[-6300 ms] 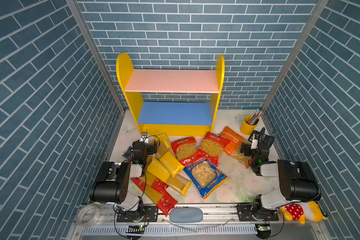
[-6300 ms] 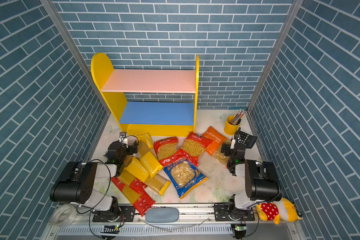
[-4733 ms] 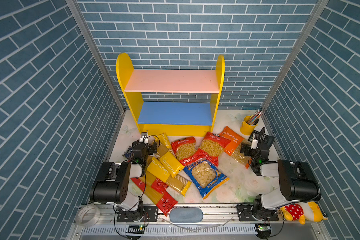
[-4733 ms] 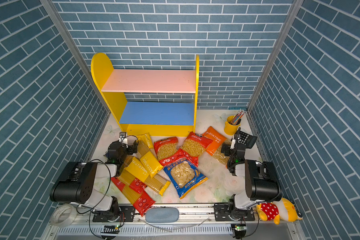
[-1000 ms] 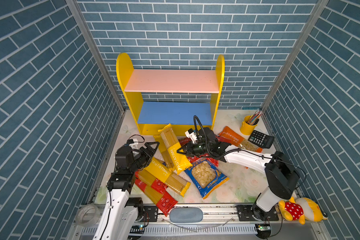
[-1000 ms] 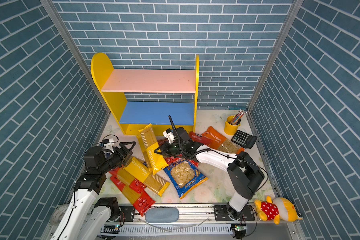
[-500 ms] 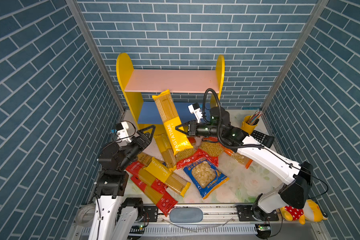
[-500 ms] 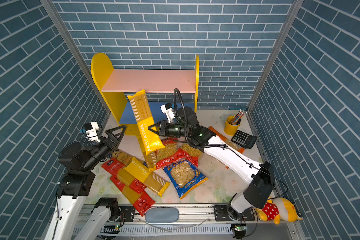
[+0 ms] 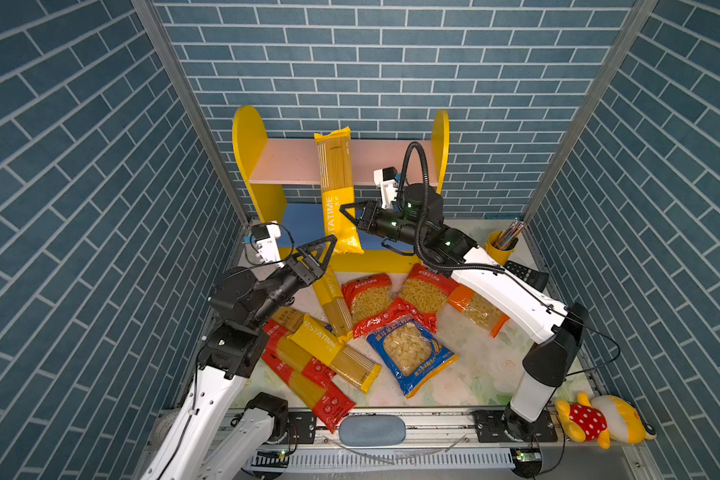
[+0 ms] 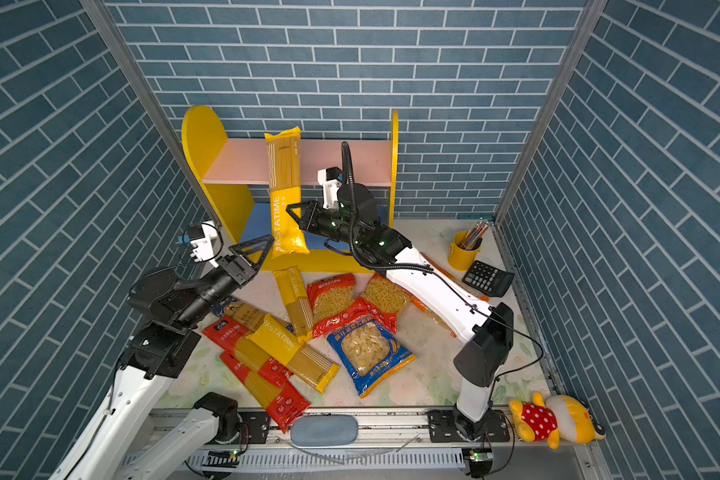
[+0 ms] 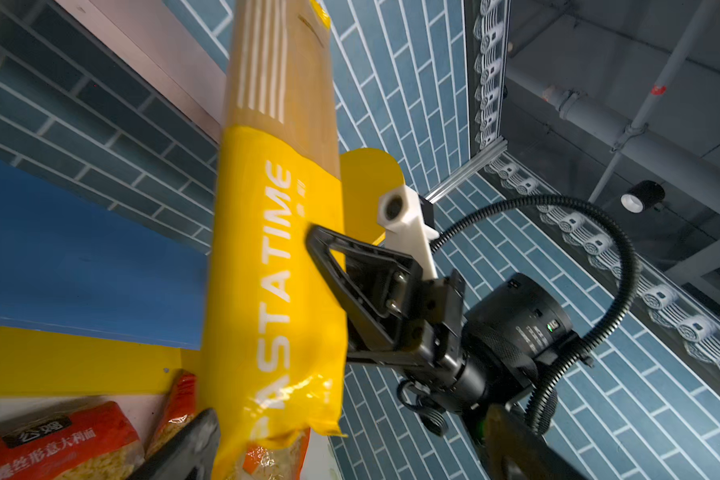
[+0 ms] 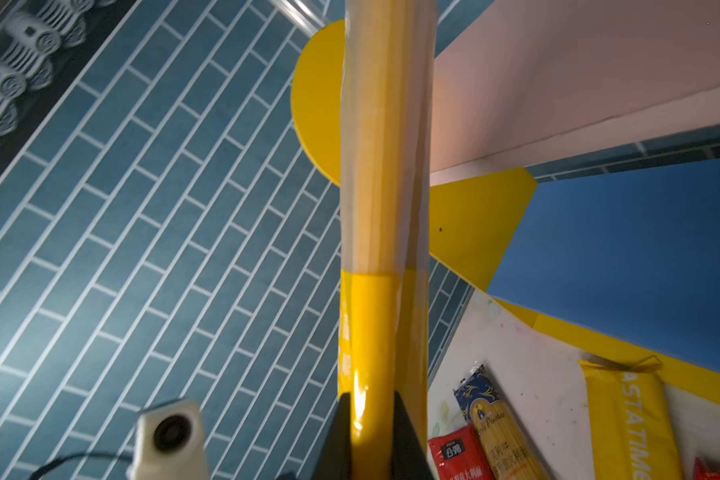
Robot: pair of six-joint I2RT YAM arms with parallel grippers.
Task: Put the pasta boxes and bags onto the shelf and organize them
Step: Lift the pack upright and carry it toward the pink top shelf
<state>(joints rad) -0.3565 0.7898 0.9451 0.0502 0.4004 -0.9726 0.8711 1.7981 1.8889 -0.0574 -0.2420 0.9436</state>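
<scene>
Spaghetti pack [image 9: 336, 195] blocks shelf [image 9: 248, 137] front; left gripper [image 9: 327, 253] beside it, perhaps touching.

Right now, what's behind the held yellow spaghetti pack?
The shelf: its pink upper board and blue lower board show beside the yellow spaghetti pack; the strip straight behind it is hidden.

Floral tabletop [image 9: 489, 370] under yellow shelf [image 9: 248, 141], scattered pasta packs [image 9: 410, 353], pencil cup [image 9: 500, 248], calculator [image 9: 525, 274].

pasta packs [image 9: 410, 353] lie before the shelf [image 9: 248, 145] — cup [image 9: 497, 246] at right
</scene>
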